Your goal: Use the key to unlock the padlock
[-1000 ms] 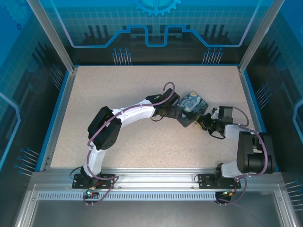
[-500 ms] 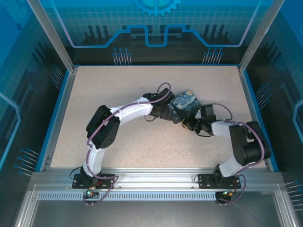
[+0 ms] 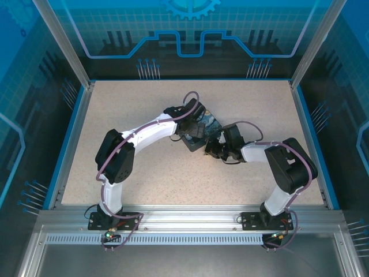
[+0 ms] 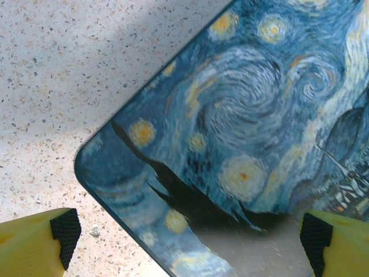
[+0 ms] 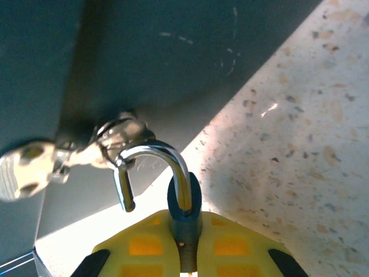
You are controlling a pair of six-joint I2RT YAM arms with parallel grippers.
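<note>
My right gripper (image 5: 185, 254) is shut on the padlock (image 5: 184, 202), a small blue body pinched between the yellow fingers. Its silver shackle (image 5: 153, 156) stands open, one end free, and hooks the metal latch ring (image 5: 115, 135) on the dark side of the starry-night box (image 5: 144, 52). I cannot make out the key. My left gripper (image 4: 190, 234) hangs open over the box lid (image 4: 242, 115), its fingertips (image 4: 64, 229) wide apart. In the top view the box (image 3: 209, 123) sits mid-table between the left gripper (image 3: 195, 128) and the right gripper (image 3: 211, 149).
The speckled table (image 3: 144, 173) is ringed by a blue rim and clear walls (image 3: 75, 133). Both arms bend in towards the middle, the right arm's elbow (image 3: 291, 164) close to the right side.
The box has slid left and slightly back across the table. Both grippers moved left with it, the right one staying on the padlock at the box's side.
</note>
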